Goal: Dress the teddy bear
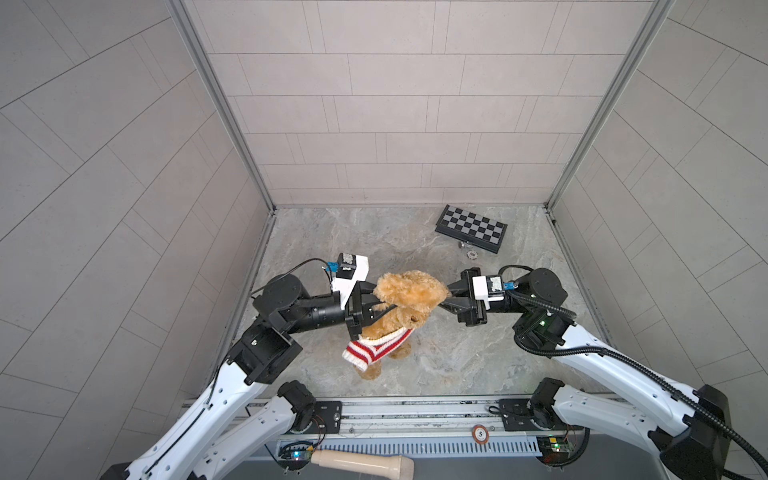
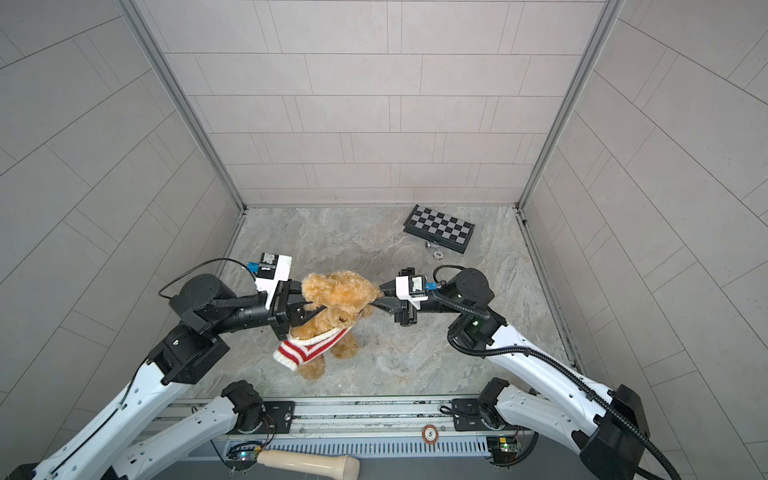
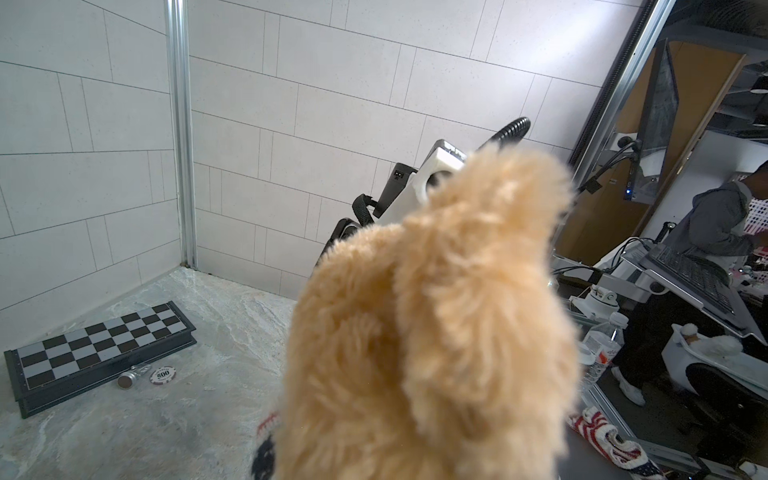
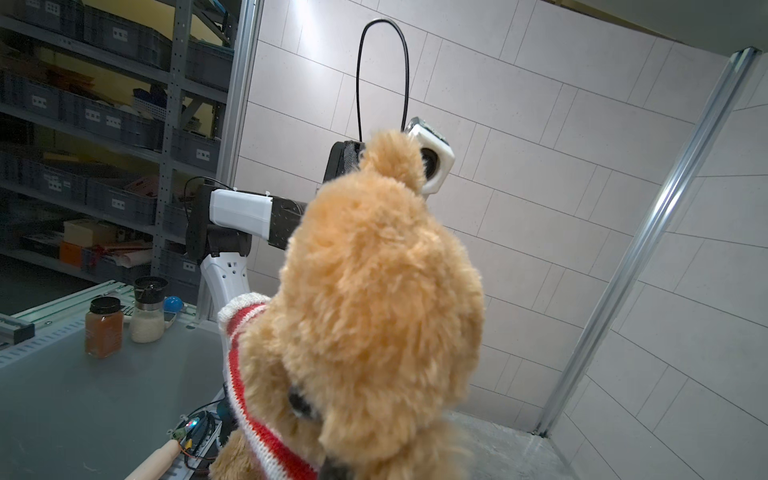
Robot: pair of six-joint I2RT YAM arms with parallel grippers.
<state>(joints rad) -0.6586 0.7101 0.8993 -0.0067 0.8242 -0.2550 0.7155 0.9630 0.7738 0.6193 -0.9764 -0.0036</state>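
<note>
The teddy bear point(image 1: 409, 291) hangs upright above the marble floor, held from both sides at head height. My left gripper point(image 1: 374, 300) is shut on its fur from the left, and its fingertips are buried in plush. My right gripper point(image 1: 448, 297) comes in from the right, its fingers closed to a point on the bear's head. A red-and-white striped sweater point(image 1: 374, 347) is bunched around the bear's lower body, with the legs sticking out below. Bear fur point(image 3: 424, 332) fills the left wrist view. In the right wrist view the bear's head point(image 4: 374, 311) fills the middle of the frame, with the sweater's striped edge point(image 4: 241, 374) beside it.
A folded chessboard point(image 1: 471, 228) lies at the back right, with a poker chip point(image 1: 471, 254) and a small metal piece point(image 1: 461, 246) in front of it. A wooden handle point(image 1: 361, 459) lies on the front ledge. Spice jars point(image 4: 104, 328) stand outside the cell.
</note>
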